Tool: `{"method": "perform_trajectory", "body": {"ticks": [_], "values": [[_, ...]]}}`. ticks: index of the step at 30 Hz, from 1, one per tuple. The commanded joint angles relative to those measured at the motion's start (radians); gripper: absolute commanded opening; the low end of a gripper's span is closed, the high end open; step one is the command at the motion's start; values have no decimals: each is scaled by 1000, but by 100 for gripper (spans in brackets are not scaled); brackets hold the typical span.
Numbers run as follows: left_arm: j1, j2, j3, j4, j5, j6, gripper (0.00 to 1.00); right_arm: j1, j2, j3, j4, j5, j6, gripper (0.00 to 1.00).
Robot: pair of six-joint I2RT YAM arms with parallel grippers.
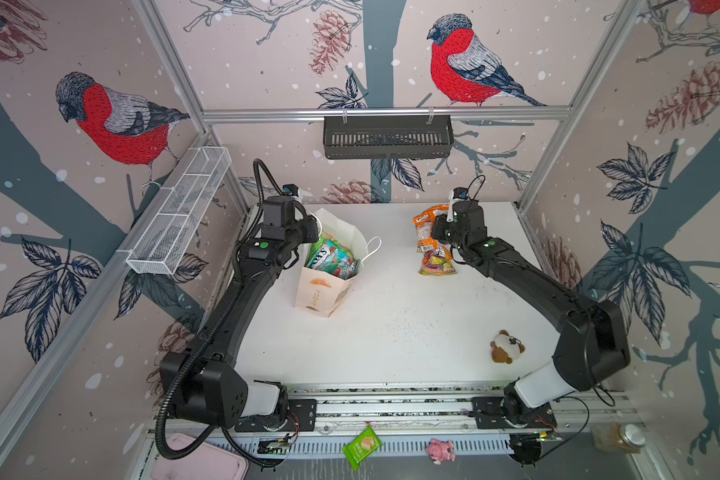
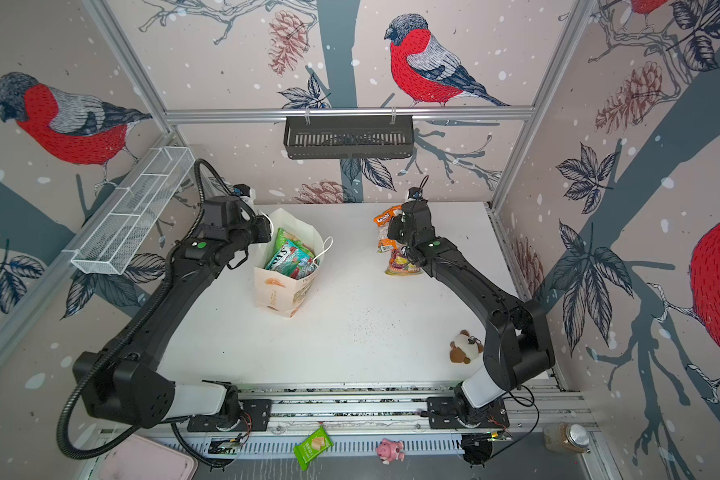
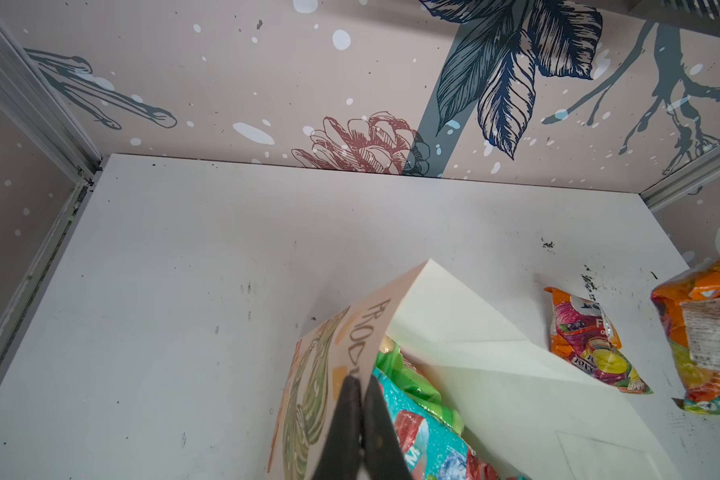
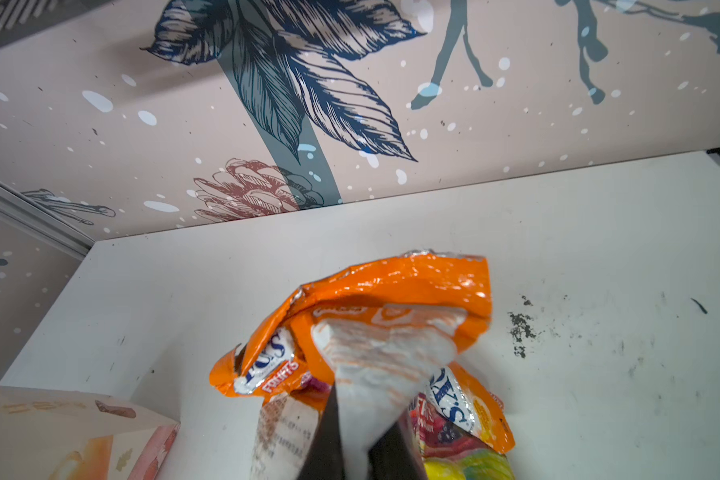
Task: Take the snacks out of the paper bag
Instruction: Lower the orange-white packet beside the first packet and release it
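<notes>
In both top views the paper bag (image 1: 323,291) stands on the white table (image 1: 391,332), on the left side near the back. Its mouth is open, and snacks (image 1: 333,259) fill it almost to the top. The left gripper (image 1: 316,232) sits at the bag's rim, mostly hidden by its own arm. Well apart, on the right, the right gripper (image 1: 436,227) holds an orange packet (image 1: 424,226). A fruit packet (image 1: 437,264) lies flat on the table just beside it, nearer the robot.

In the left wrist view the left gripper (image 3: 360,380) has its jaws squeezed tight on the paper bag's (image 3: 350,332) side wall, one finger outside and one inside. A teal packet (image 3: 416,432) lies on top inside the bag. A green packet (image 3: 412,374) pokes out beside it.

In the right wrist view the right gripper (image 4: 362,419) is nearly closed and pinches a fold of the orange packet (image 4: 391,291). The packet bunches up around the jaws. Whether its bottom touches the table cannot be seen.

The packets look light, soft and crinkly. Their foil is shiny, so it is likely slippery. A pinch on a flat edge or a corner should hold best. A squeeze in the puffy middle may crush what is inside. The bag is thin paper and would probably tip over if let go, so holding the rim helps keep it up and open.
</notes>
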Motion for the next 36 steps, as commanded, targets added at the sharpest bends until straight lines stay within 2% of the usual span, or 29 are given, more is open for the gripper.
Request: {"method": "perform_trajectory", "body": {"ticks": [1,13,36], "values": [[1,-6,2,60,4,-8,0,1,30,8,56,-35,24,0],[2,-14,1,60,8,-15,0,9,173,1,19,-98,67,0],[2,-12,-1,62,5,-17,0,7,335,-37,-3,-53,82,0]]}}
